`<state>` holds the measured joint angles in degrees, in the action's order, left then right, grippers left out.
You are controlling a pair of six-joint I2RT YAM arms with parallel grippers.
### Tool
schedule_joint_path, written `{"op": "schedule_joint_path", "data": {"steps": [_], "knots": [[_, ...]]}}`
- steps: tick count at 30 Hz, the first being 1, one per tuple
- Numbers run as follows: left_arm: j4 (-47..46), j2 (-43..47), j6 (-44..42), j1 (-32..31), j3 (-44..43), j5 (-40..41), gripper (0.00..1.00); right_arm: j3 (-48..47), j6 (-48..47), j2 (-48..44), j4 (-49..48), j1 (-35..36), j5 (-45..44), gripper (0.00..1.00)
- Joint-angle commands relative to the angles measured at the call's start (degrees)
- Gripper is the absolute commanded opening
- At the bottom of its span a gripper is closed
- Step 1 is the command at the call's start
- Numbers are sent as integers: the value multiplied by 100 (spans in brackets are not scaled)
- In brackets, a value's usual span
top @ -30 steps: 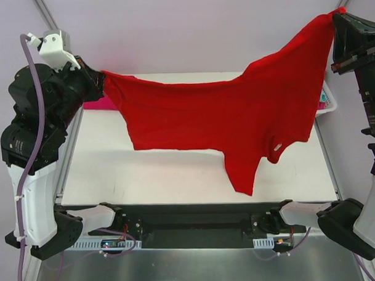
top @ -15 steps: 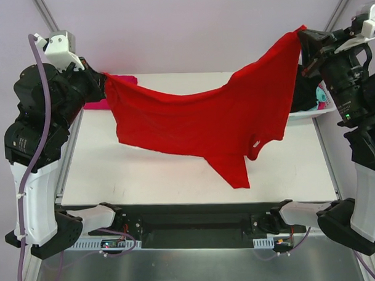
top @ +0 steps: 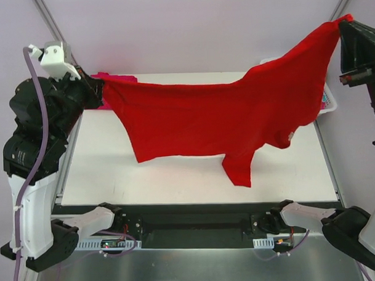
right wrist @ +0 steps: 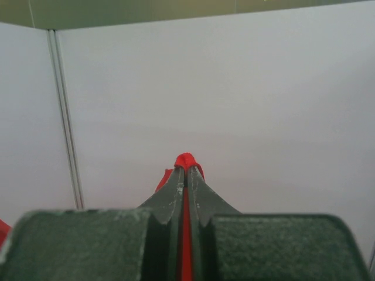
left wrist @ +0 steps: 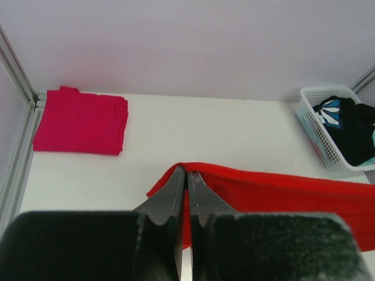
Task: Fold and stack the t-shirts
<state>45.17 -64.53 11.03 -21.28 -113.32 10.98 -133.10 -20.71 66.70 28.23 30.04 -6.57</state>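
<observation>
The red t-shirt hangs in the air, spread wide between the two claws above the white table.

The left gripper is clamped on one edge of it. In the left wrist view its two fingers press together with a fold of red cloth pinched at their tips, and the fabric runs away from that claw to its right.

The right gripper is closed just as tightly on the opposite corner. A small nub of red pokes out past its tips, and a thin line of red shows in the seam between the fingers. Beyond that claw there is only a pale wall.

In the top view the cloth spans from the left claw, at the table's far left corner, across to the right claw, which sits out past the table's right edge. Between them the shirt sags. One narrow part droops from below the right half toward the near edge, and I cannot tell whether its end touches the table.

A folded magenta t-shirt lies flat on the table ahead of the left claw and off to its left, in the far corner. Ahead and far to that claw's right, near the right claw, stands a white basket. It holds a black garment and a teal-and-white patterned garment.
</observation>
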Motion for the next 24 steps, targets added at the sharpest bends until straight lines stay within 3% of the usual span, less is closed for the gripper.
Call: {"op": "schedule_joint_path", "data": {"steps": [1, 8, 16, 24], "knots": [[-219, 687, 207, 36, 861, 184, 0, -208, 111, -25, -564, 2, 200, 1], [97, 1250, 225, 27, 1032, 290, 0, -32, 76, 71, -441, 2, 208, 1], [291, 785, 58, 27, 311, 317, 0, 152, 67, 36, -432, 2, 112, 1], [273, 494, 137, 27, 257, 264, 0, 74, -73, 54, -362, 2, -20, 1]]}}
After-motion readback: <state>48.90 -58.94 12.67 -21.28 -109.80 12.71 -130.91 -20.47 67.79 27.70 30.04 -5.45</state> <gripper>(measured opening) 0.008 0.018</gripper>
